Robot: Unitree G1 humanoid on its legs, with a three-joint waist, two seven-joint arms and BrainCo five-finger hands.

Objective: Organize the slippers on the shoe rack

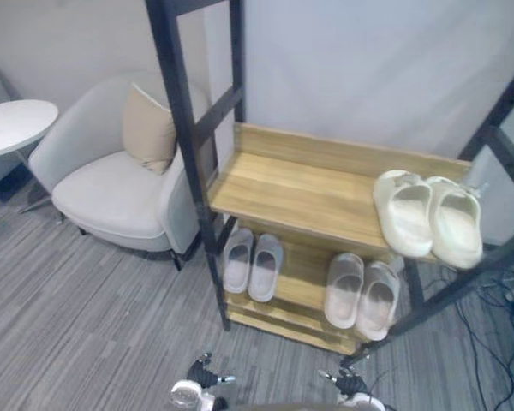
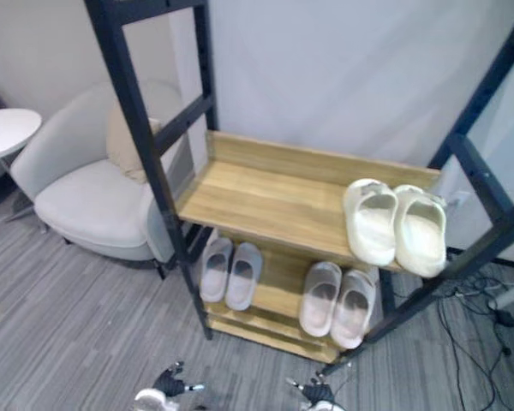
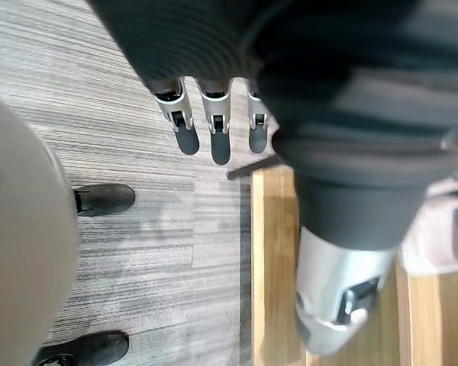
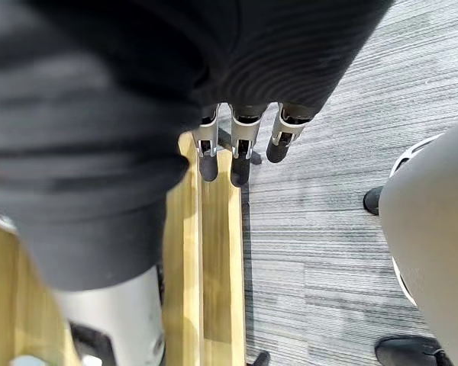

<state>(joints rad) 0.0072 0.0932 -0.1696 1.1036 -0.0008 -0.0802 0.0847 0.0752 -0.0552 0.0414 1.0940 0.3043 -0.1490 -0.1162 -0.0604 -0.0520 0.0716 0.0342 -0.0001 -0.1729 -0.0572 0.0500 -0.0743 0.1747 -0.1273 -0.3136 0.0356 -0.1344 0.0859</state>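
Grey carpet below L hand, R hand; fingers straight.

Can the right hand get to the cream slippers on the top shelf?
Probably yes: the right hand hangs open and empty, and the cream slippers sit at the front edge of the shelf with nothing before them.

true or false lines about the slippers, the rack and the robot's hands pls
A cream pair of slippers sits at the right end of the upper shelf. True.
The lower shelf holds one pair. False: a grey pair and a pale pair lie there.
The left hand grips a slipper. False: its fingers are straight, holding nothing.
The right hand is open and empty. True.
An armchair stands left of the shoe rack. True.
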